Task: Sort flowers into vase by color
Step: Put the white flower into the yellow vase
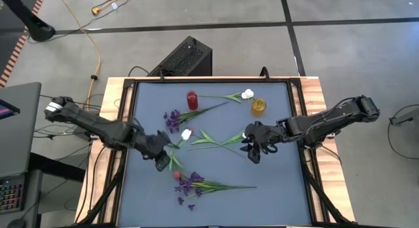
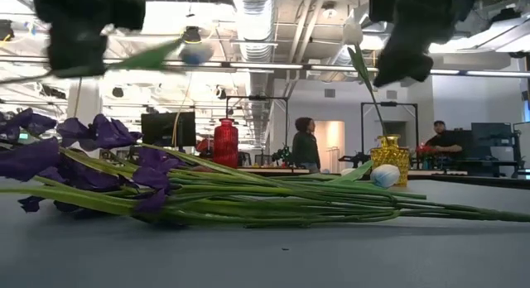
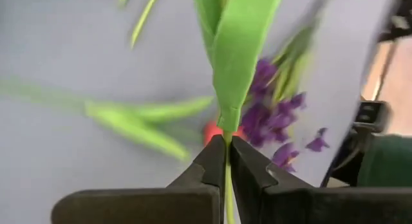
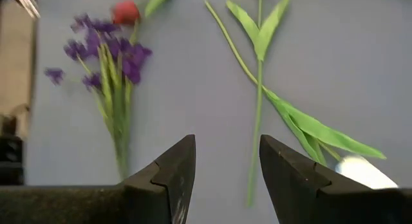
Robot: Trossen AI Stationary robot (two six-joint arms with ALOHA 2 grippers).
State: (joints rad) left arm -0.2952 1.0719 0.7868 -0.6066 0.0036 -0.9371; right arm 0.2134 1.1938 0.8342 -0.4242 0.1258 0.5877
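Observation:
My left gripper (image 1: 163, 153) (image 3: 227, 161) hangs over the table's left middle, shut on a white tulip (image 1: 186, 134) whose bud (image 2: 196, 52) shows raised in the low view. My right gripper (image 1: 252, 149) (image 4: 226, 163) hovers open right of centre over a leafy green stem (image 4: 257, 114), touching nothing. A red vase (image 1: 192, 100) and a yellow vase (image 1: 258, 107) stand near the far edge. Purple clusters (image 1: 173, 118) (image 1: 190, 184), a red bud (image 1: 177, 175) and another white flower (image 1: 247, 94) lie on the mat. My left gripper pinches the white tulip's thin green stem (image 3: 226, 145) between its two fingers, just below the base of a broad leaf (image 3: 241, 50). The stem runs on between the fingers. The flower is lifted clear of the table, its leaf (image 2: 149, 56) and bud reaching out sideways from the gripper.
The grey mat (image 1: 275, 195) sits in a black frame on a wooden table. Stems (image 2: 290, 205) lie across the mat's near half. Bare mat shows at the near right corner. People stand in the room beyond the far edge.

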